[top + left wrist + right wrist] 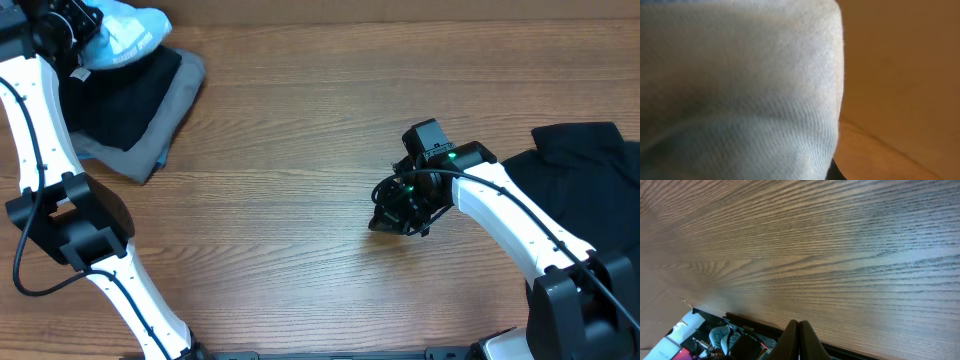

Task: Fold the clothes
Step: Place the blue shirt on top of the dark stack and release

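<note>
The blue shirt [128, 35] is bunched at the far left corner against the left end effector [78, 38], atop a black and grey pile [135, 105]. Its print is too small to read, and cloth fills the left wrist view, with those fingers clamped on the shirt. The right end effector [799, 339] has its fingers pressed together on nothing, over bare brown wood-grain surface [300, 150] near the middle, with a black garment [585, 160] at the right edge and blurred clutter beyond the surface's rim.
</note>
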You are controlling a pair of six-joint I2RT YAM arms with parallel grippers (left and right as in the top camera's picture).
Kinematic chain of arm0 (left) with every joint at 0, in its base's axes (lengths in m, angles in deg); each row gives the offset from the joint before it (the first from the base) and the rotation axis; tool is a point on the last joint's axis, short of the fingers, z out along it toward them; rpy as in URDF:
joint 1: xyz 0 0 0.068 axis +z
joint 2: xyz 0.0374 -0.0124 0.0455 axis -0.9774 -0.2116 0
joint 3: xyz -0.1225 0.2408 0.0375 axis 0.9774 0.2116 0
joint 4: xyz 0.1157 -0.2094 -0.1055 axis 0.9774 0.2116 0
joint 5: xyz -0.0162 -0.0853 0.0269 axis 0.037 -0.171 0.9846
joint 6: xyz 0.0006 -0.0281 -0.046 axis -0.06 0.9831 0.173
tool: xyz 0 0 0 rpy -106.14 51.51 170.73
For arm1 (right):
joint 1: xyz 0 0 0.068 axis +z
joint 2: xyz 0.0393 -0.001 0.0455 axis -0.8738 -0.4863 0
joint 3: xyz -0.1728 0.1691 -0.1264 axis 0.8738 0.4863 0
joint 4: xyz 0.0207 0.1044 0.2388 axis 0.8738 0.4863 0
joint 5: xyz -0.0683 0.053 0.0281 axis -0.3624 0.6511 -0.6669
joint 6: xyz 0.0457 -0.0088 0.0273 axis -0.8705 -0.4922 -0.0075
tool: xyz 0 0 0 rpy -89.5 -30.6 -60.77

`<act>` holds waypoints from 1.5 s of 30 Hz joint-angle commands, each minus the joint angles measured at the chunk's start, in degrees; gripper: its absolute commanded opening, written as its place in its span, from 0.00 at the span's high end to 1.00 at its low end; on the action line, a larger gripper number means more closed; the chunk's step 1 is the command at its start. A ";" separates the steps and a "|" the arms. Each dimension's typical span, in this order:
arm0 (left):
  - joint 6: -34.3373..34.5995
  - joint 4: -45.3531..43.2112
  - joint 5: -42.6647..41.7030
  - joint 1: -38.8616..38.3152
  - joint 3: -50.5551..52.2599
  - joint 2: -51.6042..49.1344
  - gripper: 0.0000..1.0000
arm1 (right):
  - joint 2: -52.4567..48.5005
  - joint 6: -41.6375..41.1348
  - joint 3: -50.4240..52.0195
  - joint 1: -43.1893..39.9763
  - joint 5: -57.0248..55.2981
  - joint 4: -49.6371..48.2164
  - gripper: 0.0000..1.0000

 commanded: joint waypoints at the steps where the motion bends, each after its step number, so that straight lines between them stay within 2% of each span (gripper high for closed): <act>1: -2.40 3.17 2.75 -0.61 -1.05 -1.49 0.96 | 0.68 -0.15 -0.87 0.00 -0.37 0.20 0.96; 3: -3.61 5.75 2.91 -0.33 -1.05 -1.44 0.92 | 0.68 -0.15 -0.87 0.00 -0.37 -0.11 0.96; 5: -4.46 8.76 2.93 -0.24 -1.05 -1.44 0.77 | 0.68 -0.15 -0.87 0.00 -0.37 -0.46 0.96; 7: -5.57 11.96 2.95 -0.22 -1.05 -1.44 0.54 | 0.68 -0.13 -0.87 0.00 -0.37 -0.50 0.96; 8: -6.51 13.40 3.21 -0.09 -1.05 -1.42 0.48 | 0.68 -0.13 -0.87 0.00 -0.37 -0.50 0.96; 13: -9.01 20.70 5.51 2.32 -2.05 -0.46 0.45 | 0.68 -0.11 -0.87 0.00 -0.35 -0.48 0.96; 17: -9.29 26.18 5.20 7.08 -4.09 1.64 0.44 | 0.68 0.13 -0.87 0.00 -0.35 -0.50 0.96; 20: -10.95 30.10 4.87 10.73 -4.24 3.28 0.34 | 0.68 0.76 -0.87 0.00 -0.33 -0.50 0.96; 22: -12.70 32.22 3.21 11.52 -4.24 3.26 0.34 | 0.68 0.90 -0.87 0.00 -0.33 -0.55 0.96; 25: -15.58 34.10 1.01 11.45 -4.20 3.21 0.35 | 0.68 0.96 -0.87 0.00 -0.35 -0.79 0.96; 27: -18.40 35.43 -1.29 10.67 -4.20 3.21 0.41 | 0.68 0.96 -0.87 0.00 -0.35 -1.09 0.96; 30: -21.31 38.03 2.32 8.33 -3.72 3.21 0.47 | 0.68 0.96 -0.87 0.00 -0.33 -1.60 0.96; 34: -21.33 36.89 12.66 4.76 -0.79 3.21 0.42 | 0.68 0.98 -0.87 0.00 -0.35 -1.60 0.96; 41: -22.49 28.20 19.43 0.07 9.22 3.21 0.37 | 0.68 1.09 -0.87 0.00 -0.33 -1.46 0.96; 45: -22.38 24.00 19.32 -0.83 14.25 3.21 0.42 | 0.68 1.20 -0.87 0.00 -0.33 -1.40 0.96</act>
